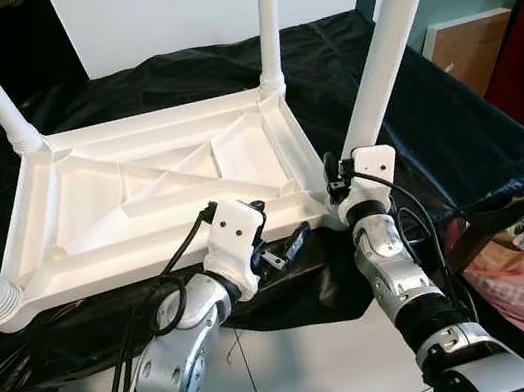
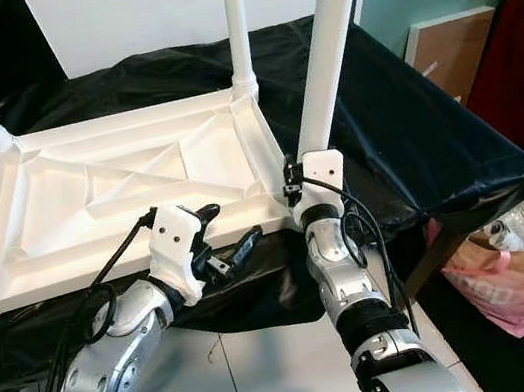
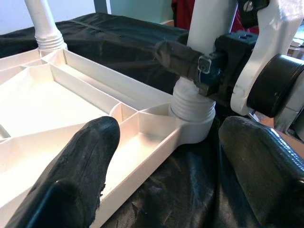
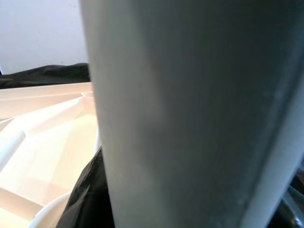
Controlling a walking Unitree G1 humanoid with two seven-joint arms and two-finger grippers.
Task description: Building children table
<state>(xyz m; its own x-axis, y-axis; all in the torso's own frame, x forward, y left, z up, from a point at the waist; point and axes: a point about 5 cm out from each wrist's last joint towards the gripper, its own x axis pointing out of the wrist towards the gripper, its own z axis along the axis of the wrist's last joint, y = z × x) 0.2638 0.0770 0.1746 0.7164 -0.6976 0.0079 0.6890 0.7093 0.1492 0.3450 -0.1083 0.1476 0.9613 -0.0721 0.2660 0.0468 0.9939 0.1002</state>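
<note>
black-draped desk (image 1: 454, 132) carries upturned white tabletop (image 1: 154, 190). right tool (image 3: 190, 61) clamped on near-right leg (image 1: 387, 42) at its threaded socket (seating looks partial). left tool (image 1: 276, 244) open beside the rim. keep leg vertical while twisting; brace tabletop with left.

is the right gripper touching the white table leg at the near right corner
Touching. In the left wrist view a black finger of the right gripper presses against the table leg just above its threaded base; the right wrist view has the leg hard against the camera.
</note>
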